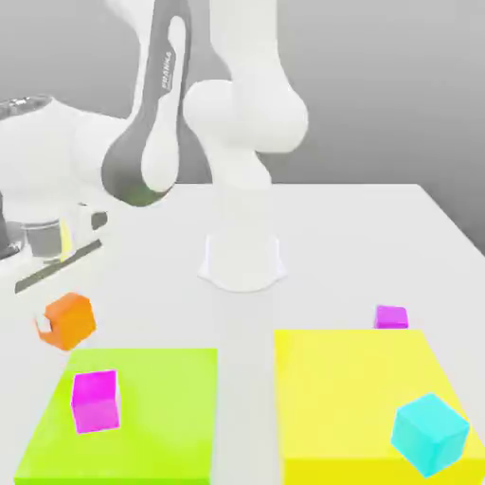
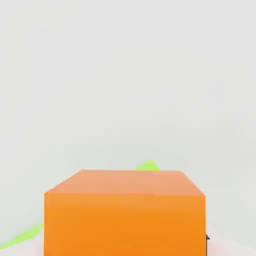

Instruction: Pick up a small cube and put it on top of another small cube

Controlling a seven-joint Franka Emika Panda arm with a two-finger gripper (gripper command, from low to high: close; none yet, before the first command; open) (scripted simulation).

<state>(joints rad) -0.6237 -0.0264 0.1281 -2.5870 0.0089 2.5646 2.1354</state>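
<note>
The small orange cube (image 1: 68,319) sits low over the white table at the exterior view's left, just behind the green pad (image 1: 152,417). My gripper (image 1: 62,320) hangs under the white hand there and is shut on this cube; a pale fingertip (image 1: 43,325) shows at the cube's side. In the hand view the orange cube (image 2: 125,215) looms very close, with a sliver of the green pad (image 2: 148,165) behind it. One magenta cube (image 1: 96,401) rests on the green pad. A second magenta cube (image 1: 390,316) lies on the table behind the yellow pad (image 1: 350,388).
A larger cyan cube (image 1: 429,433) stands on the yellow pad's near corner, at the exterior view's right. The arm's white base (image 1: 242,260) rises from the middle of the table, behind both pads.
</note>
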